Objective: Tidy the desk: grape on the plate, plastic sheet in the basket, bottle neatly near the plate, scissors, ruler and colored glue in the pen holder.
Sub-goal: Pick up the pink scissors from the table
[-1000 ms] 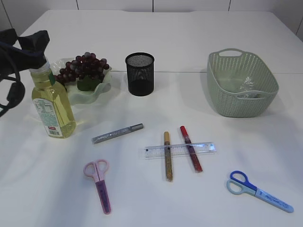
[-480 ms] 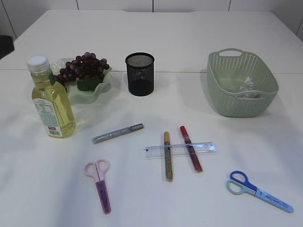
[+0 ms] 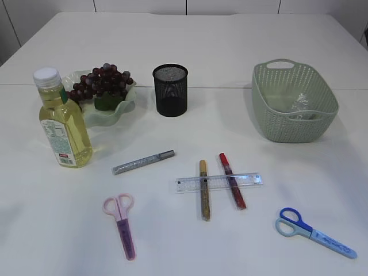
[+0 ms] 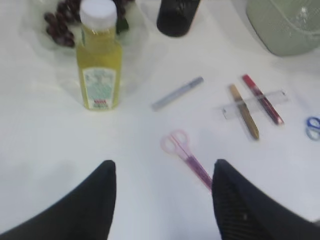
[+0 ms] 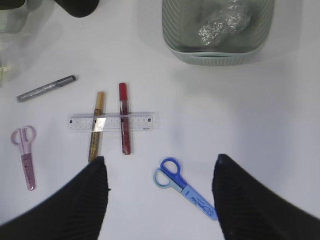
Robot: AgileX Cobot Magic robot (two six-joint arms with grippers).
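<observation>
Exterior view: left arm, which stood over the oil bottle (image 3: 61, 127) a second ago, is gone from frame. Bottle stands upright on the tabletop (image 3: 190, 46), just beside the green plate (image 3: 124, 106) that carries the grapes (image 3: 102, 80). Judged: bottle step done, grape step done. Crumpled plastic sheet (image 3: 301, 105) lies in the basket (image 3: 276, 131). Mesh pen holder (image 3: 170, 89) looks empty.

Left wrist view: left gripper (image 4: 164, 192) pulled back and high, jaws apart, holding nothing; whether they are closing I cannot tell. Pink scissors (image 4: 186, 155) lie nearest below it, silver glue pen (image 4: 177, 93) beyond.

Right wrist view: right gripper (image 5: 159, 197) wide open, empty, hovering above the blue scissors (image 5: 186, 187). Clear ruler (image 5: 110, 122) lies across the gold glue pen (image 5: 95, 125) and red glue pen (image 5: 124, 118).

Remaining, as judged: both scissors, ruler and three glue pens to the pen holder. Ruler should come off before the pens under it.
</observation>
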